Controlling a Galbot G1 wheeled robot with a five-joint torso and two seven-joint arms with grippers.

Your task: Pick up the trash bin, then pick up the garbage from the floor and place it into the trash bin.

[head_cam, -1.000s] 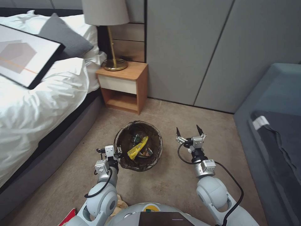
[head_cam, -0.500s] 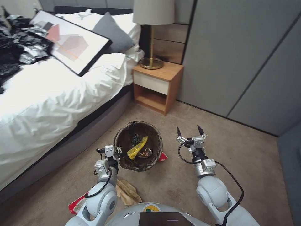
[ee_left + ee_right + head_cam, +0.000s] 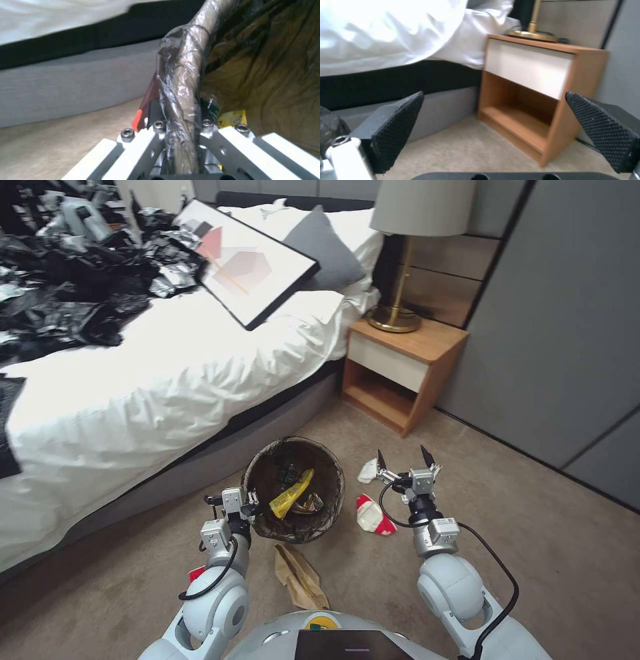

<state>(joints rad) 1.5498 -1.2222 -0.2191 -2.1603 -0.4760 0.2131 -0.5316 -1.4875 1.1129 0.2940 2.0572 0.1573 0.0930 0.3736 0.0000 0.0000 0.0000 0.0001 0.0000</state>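
Progress was partial: the left pincer point(image 3: 250, 507) was clamped on the rim of the trash bin point(image 3: 294, 489), which already held wrappers. The right pincer point(image 3: 405, 460) was empty and spread; a red-and-white packet point(image 3: 372, 515) lay just below it, a brown paper bag point(image 3: 301, 576) beneath the bin.

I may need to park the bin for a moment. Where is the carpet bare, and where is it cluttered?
Bare carpet lies right of the right gripper, out toward the grey wall panels. It is crowded around the trash bin held by the left gripper: red-and-white packet, white scrap, brown paper bag.
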